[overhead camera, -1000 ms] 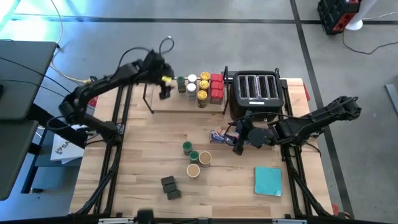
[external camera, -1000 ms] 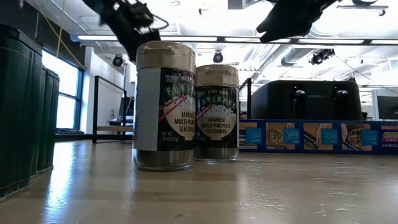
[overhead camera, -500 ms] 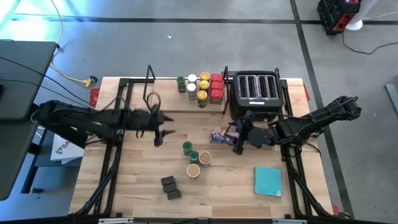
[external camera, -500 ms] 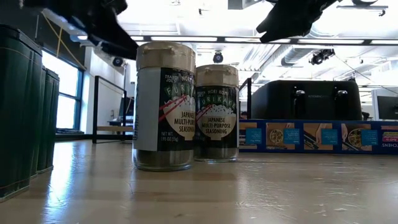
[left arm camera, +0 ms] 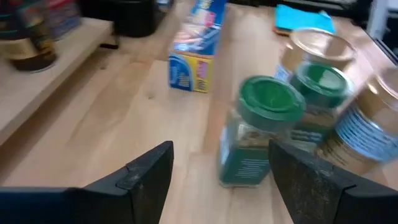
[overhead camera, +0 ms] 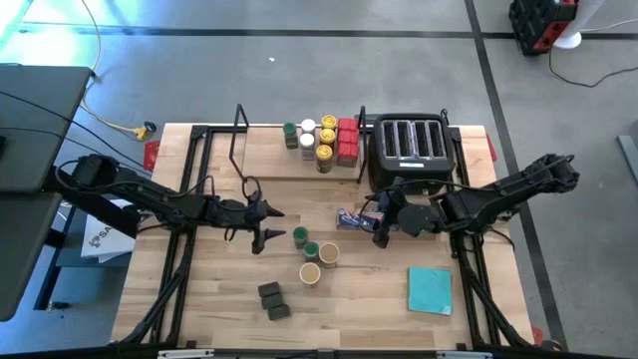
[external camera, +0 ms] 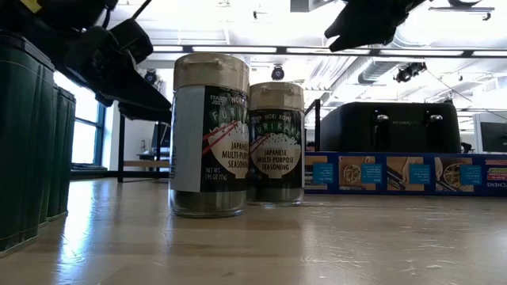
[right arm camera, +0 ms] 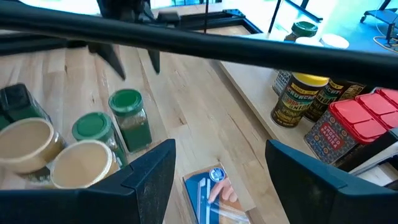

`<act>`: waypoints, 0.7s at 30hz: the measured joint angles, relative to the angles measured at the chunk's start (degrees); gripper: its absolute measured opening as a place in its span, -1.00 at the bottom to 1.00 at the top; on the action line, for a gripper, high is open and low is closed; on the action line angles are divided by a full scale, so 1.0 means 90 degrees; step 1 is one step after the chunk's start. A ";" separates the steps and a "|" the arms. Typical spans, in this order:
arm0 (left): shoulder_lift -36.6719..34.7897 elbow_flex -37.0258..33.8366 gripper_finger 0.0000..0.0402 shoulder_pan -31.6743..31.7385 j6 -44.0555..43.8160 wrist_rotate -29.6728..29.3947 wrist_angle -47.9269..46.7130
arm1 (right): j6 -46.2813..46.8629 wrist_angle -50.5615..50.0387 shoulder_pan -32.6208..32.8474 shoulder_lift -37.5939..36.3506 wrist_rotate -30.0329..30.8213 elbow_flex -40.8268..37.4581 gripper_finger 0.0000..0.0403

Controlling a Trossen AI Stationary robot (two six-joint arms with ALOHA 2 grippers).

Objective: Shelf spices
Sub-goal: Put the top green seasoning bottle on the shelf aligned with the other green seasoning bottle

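A green-lidded spice jar [overhead camera: 299,236] [left arm camera: 261,130] stands upright on the table, leftmost of a small cluster with another green-lidded jar [overhead camera: 311,250] and two tan-lidded jars [overhead camera: 328,253] [external camera: 210,134]. My left gripper [overhead camera: 269,223] [left arm camera: 217,180] is open, low over the table just left of that jar, with the jar a little ahead of its fingertips and untouched. Three dark grey blocks [overhead camera: 273,300] sit nearer the front edge. More spices [overhead camera: 324,142] [right arm camera: 298,99] stand on the shelf board [overhead camera: 269,160]. My right gripper [overhead camera: 382,227] [right arm camera: 217,180] hangs open above the blue box [overhead camera: 355,216].
The black toaster [overhead camera: 409,150] stands at the far right beside the shelf. A teal square pad [overhead camera: 430,290] lies near the front right. The long blue wrap box [right arm camera: 211,193] lies between the toaster and the jar cluster. Bare wood [overhead camera: 214,279] spreads at the front left.
My left gripper has swung away from the shelf toward the table's near edge and downward. It has then moved further the same way, tipping nearer to level. The jars and my right gripper have stayed where they were.
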 joint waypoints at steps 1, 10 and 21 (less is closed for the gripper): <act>0.0114 0.0000 0.31 -0.0002 0.0142 0.0093 0.0119 | -0.0004 0.0037 -0.0002 0.0000 0.0000 0.0000 0.21; 0.1040 0.0000 0.42 -0.0014 0.0358 0.0512 0.0938 | 0.0113 0.0144 -0.0002 0.0000 0.0000 0.0000 0.21; 0.1909 0.0007 0.42 -0.0570 0.0465 -0.0362 0.2599 | 0.0093 0.0145 -0.0002 0.0000 0.0000 0.0000 0.21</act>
